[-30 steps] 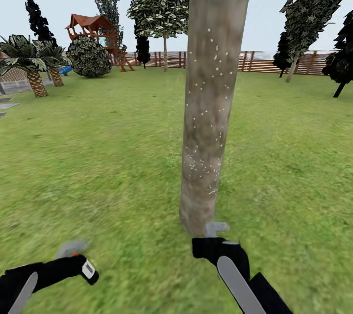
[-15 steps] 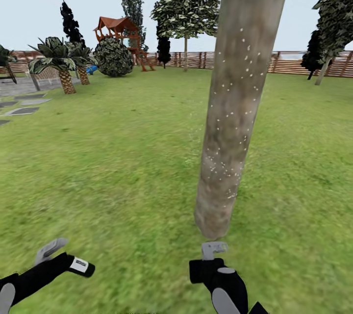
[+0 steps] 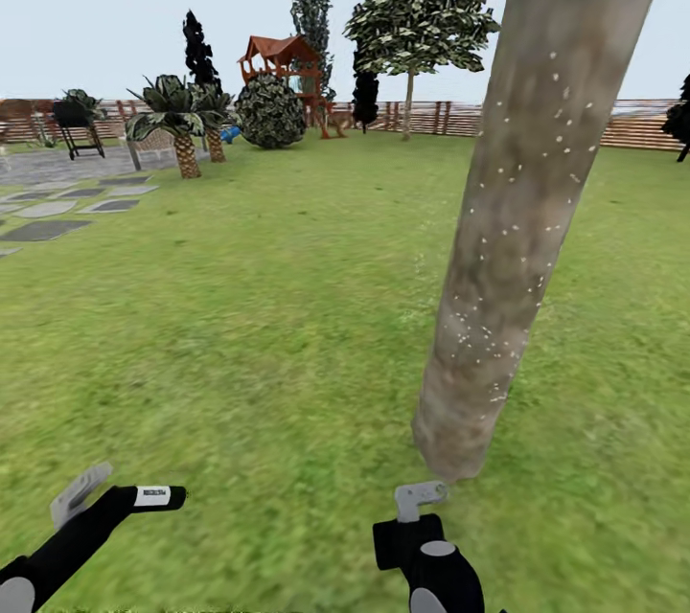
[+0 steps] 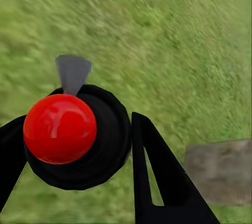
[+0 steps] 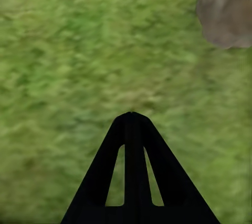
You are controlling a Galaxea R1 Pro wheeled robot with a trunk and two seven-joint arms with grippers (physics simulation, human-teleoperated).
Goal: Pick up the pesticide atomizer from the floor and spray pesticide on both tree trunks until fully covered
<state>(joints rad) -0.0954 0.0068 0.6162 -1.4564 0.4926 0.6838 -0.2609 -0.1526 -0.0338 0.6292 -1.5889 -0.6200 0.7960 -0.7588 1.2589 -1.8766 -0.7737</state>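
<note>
- Tree trunk: rough, matt, mottled grey-brown bark, dotted with white pesticide specks.
- Lawn: matt green grass, finely textured.
- Fence: horizontal wooden slats.
- Pesticide atomizer: dark body, glossy smooth red cap.
- Right gripper: matt black fingers.

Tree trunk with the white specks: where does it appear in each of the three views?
Head view: tree trunk rises at right, above the right gripper.
Left wrist view: its base, beside the black finger.
Right wrist view: its base, beyond the fingertips.
Shared landmark: grass.
</note>
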